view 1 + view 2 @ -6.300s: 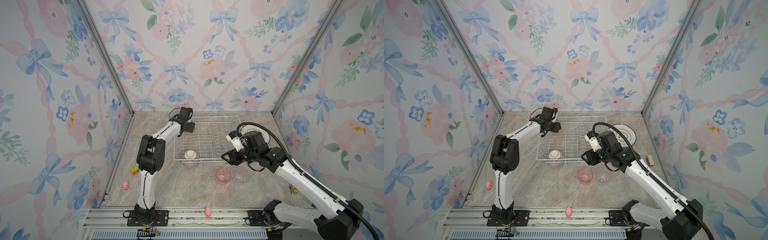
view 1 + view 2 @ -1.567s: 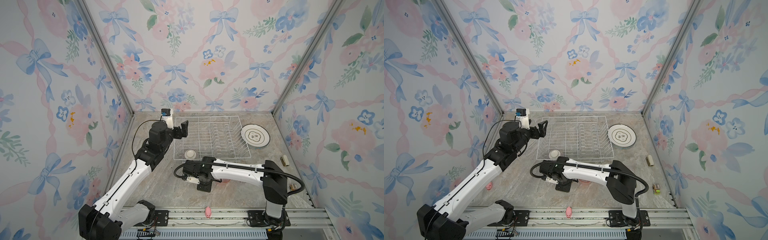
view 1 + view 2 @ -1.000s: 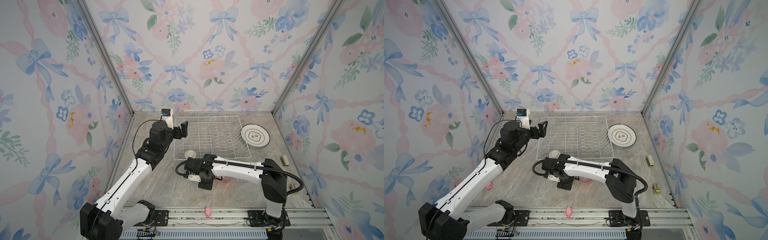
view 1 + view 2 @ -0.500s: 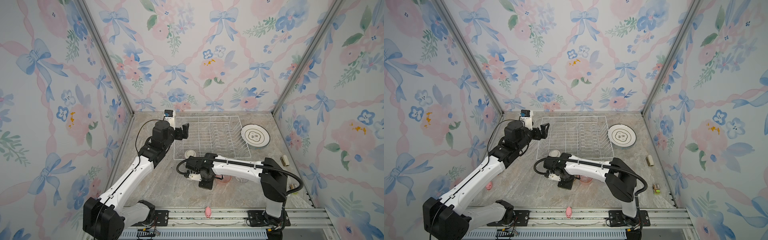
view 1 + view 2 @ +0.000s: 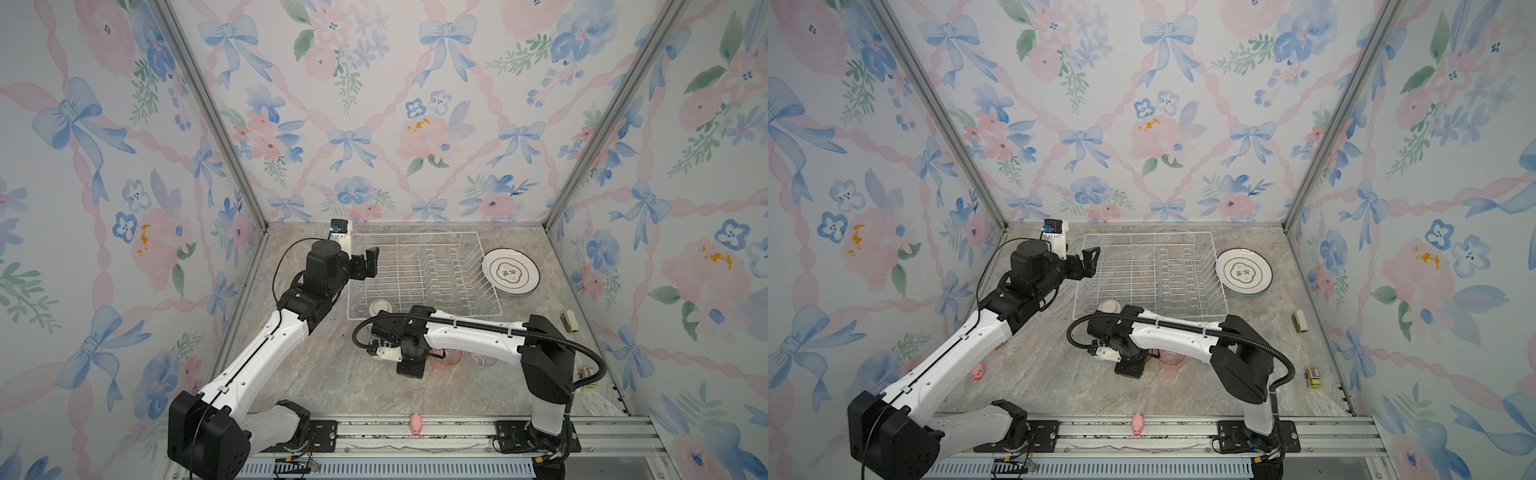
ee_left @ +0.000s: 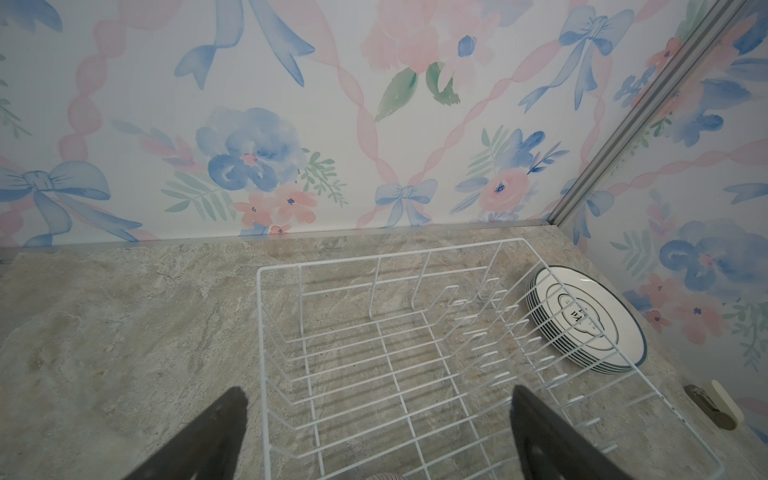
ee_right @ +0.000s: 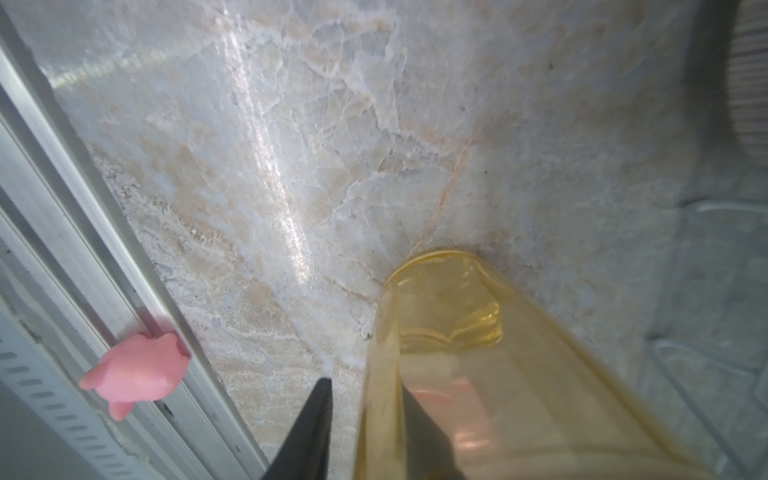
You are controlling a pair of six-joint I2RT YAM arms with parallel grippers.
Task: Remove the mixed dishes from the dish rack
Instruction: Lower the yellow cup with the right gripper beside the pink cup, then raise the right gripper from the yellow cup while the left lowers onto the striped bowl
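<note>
Status: the dish rack (image 5: 419,276) is nearly empty. Both top views show just one thing inside it, the bowl (image 5: 380,307), down in the near-left corner. The prong rows are bare.

The plates (image 5: 510,272) are out, stacked flat on the table (image 5: 332,374) just beside the rack's right side. Several rims show in the left wrist view, but the exact count is not readable. The pink tumbler (image 5: 446,357) and clear tumbler (image 5: 482,358) are out too, upright on the table in front of the rack. They stand side by side, partly behind the right arm.

The yellow tumbler (image 7: 457,328) is out of the rack. The right wrist view shows its base down on the table, and it looks seated. It cannot be made out in the top views.

The right gripper (image 7: 365,386) straddles the tumbler's wall, one finger inside and one outside, jaws narrow. A strip of table shows between the outer finger (image 7: 316,424) and the glass, so it reads as unclamped rather than pinching. Judgement: this placement is at the release stage.

The left gripper (image 6: 377,390) has its jaws wide and holds nothing. It hovers above the rack's left end, camera looking along the rack. A sliver of striped rim shows at the edge of the left wrist view, likely the bowl. Judgement: this arm is the better placed of the two for the bowl.

Left to do: the bowl only, as far as the views show. Everything else visible is already on the table.

Not part of the job: a pink pig toy (image 5: 415,424) sits on the front rail.
</note>
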